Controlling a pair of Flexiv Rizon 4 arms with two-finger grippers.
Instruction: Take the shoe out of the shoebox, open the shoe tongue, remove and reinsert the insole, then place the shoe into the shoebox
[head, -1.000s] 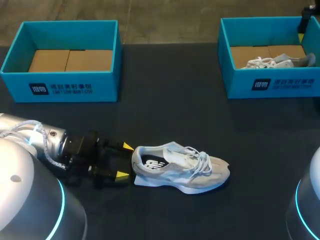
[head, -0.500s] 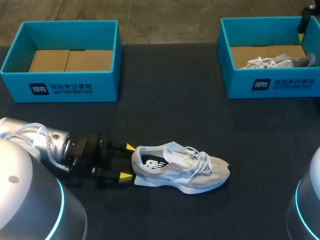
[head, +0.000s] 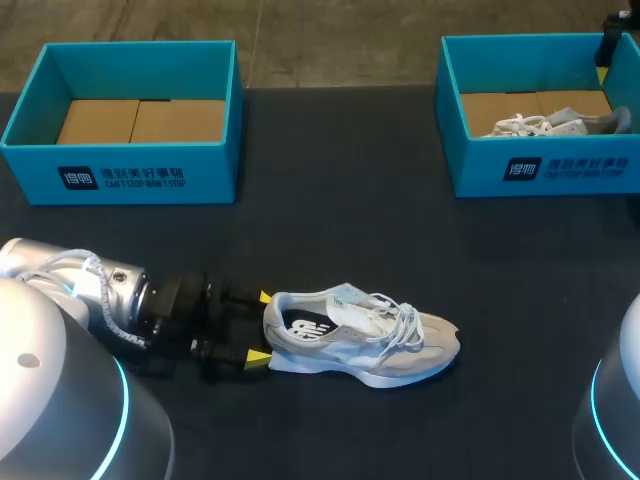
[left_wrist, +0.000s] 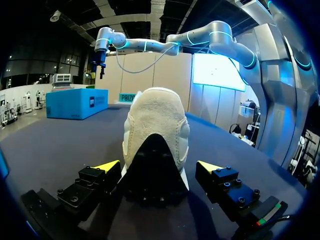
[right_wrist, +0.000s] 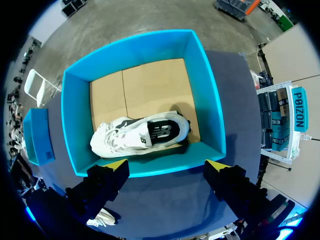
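Note:
A grey and white shoe (head: 362, 338) stands on its sole on the dark table, toe pointing right. My left gripper (head: 262, 327) is at its heel, open, one yellow tip on each side. In the left wrist view the heel (left_wrist: 156, 131) sits between the open fingers (left_wrist: 106, 167) with a small gap on each side. My right gripper (right_wrist: 167, 165) hangs open high above the right blue shoebox (right_wrist: 207, 107), which holds a second white shoe (right_wrist: 142, 134). That box (head: 540, 175) and shoe (head: 548, 123) also show at the back right of the head view.
An open blue shoebox (head: 125, 170) with a bare cardboard floor stands at the back left. Dark table top stretches between the two boxes and to the right of the shoe.
My left gripper has slid a little to the right, closing in around the shoe's heel. The shoe and the right arm have stayed put.

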